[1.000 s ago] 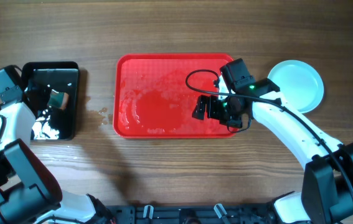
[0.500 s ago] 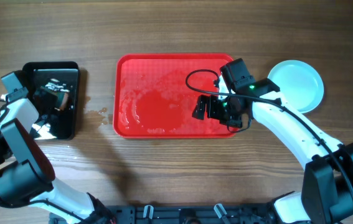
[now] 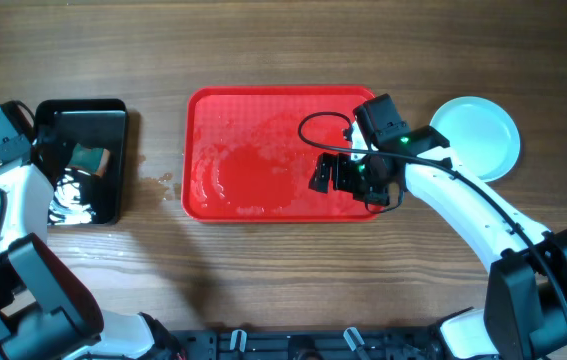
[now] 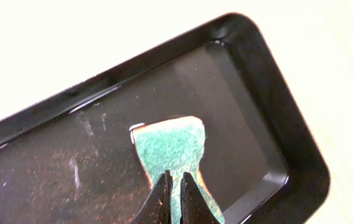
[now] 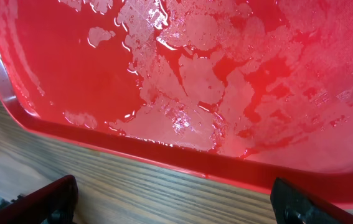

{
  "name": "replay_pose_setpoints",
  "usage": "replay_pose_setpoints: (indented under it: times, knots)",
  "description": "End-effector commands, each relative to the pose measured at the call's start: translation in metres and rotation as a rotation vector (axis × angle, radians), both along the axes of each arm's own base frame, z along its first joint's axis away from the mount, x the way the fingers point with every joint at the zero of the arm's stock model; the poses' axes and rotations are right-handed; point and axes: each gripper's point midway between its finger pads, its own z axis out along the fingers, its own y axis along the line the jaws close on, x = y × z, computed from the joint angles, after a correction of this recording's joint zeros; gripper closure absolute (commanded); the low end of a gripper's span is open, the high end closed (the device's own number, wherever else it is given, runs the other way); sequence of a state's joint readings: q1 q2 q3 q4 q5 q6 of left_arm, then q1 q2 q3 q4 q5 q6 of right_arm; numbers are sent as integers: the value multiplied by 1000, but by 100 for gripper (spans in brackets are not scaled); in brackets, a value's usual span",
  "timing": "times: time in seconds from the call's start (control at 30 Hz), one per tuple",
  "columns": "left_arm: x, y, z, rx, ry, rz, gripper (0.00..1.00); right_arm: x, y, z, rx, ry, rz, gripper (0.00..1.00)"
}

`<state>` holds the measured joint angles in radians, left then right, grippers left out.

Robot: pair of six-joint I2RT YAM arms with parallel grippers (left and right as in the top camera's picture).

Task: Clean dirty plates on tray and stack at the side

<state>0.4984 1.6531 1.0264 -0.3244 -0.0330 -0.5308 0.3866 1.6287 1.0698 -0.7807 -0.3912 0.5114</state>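
While the right hand point(image 3: 329, 175) hung wide open over the wet red tray point(image 3: 213, 110), near its front rim, the pale plates point(image 3: 478, 135) sat on the desk point(image 3: 283, 40) just right of it. Left of the tray, the left hand point(image 4: 176, 186) hung shut above a green sponge point(image 4: 170, 143) inside the black tray point(image 4: 276, 106).

Overhead and close right wrist share tray point(image 3: 263, 120).

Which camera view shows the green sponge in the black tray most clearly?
The left wrist view. There the sponge is large and central, in the black tray, with the left end effector shut above it. The overhead view shows only a small green patch. The right wrist view misses it.
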Motion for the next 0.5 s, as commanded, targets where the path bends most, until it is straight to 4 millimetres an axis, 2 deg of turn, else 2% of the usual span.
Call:
replay_pose_setpoints:
  times: [0.0,0.13,0.37,0.47]
  knots:
    - [4,7,-12,23,24,-12,96,-1,-2,-3,-17,-3,13,0]
    - [6,8,-33,6,54,-13,96,-1,-3,-4,-23,-6,11,0]
    - [-4,3,-82,-53,161,-13,96,0,-2,-3,-21,-11,11,0]
    - [-6,2,-89,-63,178,-14,96,-1,-3,-4,-24,-5,11,0]
